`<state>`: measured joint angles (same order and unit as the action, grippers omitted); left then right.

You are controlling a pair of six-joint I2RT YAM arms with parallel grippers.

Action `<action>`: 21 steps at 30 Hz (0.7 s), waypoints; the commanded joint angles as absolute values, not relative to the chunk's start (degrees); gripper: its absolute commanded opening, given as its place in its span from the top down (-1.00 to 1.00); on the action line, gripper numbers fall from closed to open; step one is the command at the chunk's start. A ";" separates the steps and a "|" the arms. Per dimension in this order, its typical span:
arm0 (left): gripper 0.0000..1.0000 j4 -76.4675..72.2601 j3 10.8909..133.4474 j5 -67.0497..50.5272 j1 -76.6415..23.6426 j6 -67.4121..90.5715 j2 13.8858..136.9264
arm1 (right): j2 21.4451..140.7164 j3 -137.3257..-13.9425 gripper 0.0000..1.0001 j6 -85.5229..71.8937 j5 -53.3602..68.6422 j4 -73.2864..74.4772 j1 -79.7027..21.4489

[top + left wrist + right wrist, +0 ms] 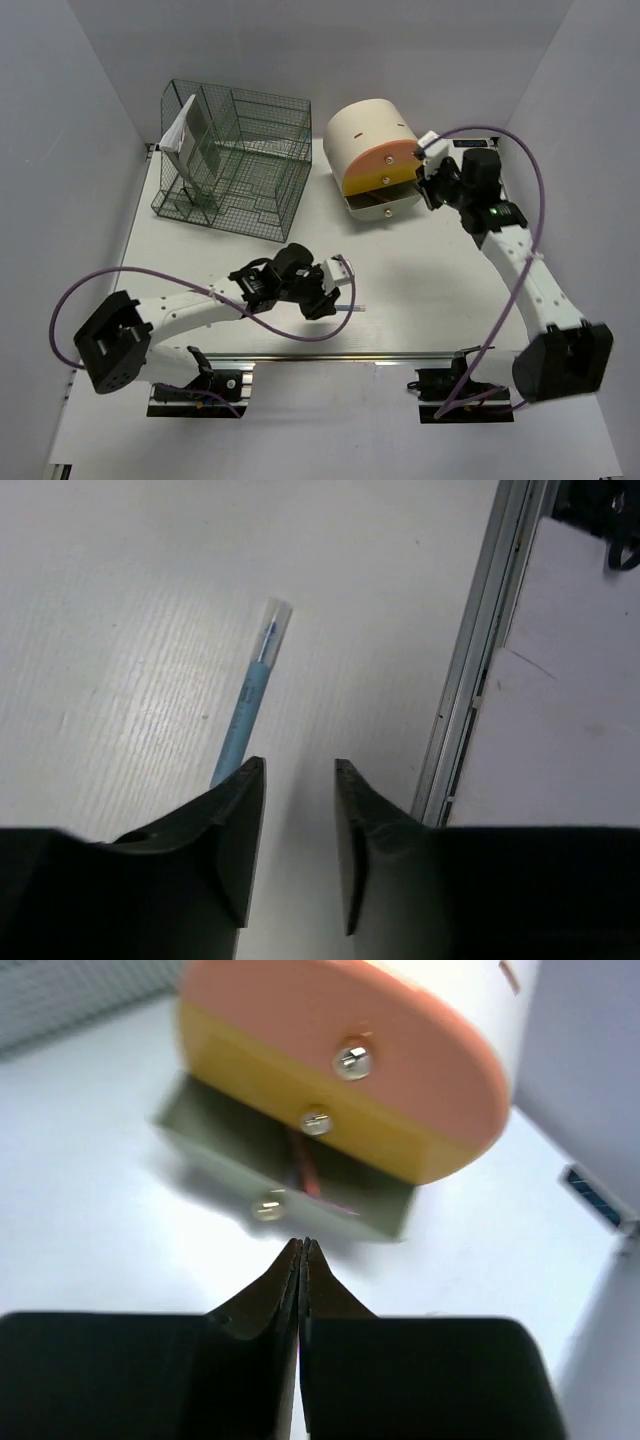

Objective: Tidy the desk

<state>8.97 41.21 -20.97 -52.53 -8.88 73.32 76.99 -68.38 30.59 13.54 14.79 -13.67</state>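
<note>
Beneath, desk (120, 630) — left jaws narrowly parted, empty; right jaws pressed together.

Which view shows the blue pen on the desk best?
Left wrist: the blue pen lies close and sharp, its lower end hidden behind the left gripper. Top external shows only a thin sliver; right wrist, nothing.

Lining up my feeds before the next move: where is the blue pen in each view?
Top external: blue pen just below centre, above the silver rail.
Left wrist: pen left of centre, rail to its right.
Right wrist: not in view.
Shared landmark: the desk, in all three.
</note>
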 commanded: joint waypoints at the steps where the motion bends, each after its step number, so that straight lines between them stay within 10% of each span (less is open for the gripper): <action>1: 0.09 8.70 44.56 -18.73 -55.45 -7.82 76.54 | 69.37 -61.28 1.00 12.33 28.81 14.15 -11.26; 2: -0.09 8.88 45.87 -18.02 -56.76 -7.82 77.86 | 68.13 -59.69 1.00 11.61 31.00 13.63 -10.12; 6: -0.24 10.72 49.38 -14.07 -60.28 -7.65 84.54 | 64.69 -52.85 -0.14 8.71 43.40 10.56 -6.42; 21: -0.22 15.47 60.73 -1.84 -63.37 -8.88 103.18 | 58.54 -45.97 -0.28 7.91 59.32 5.89 4.57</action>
<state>14.06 58.78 -3.44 -62.98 -8.25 102.63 60.27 -46.89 8.49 54.28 8.73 3.84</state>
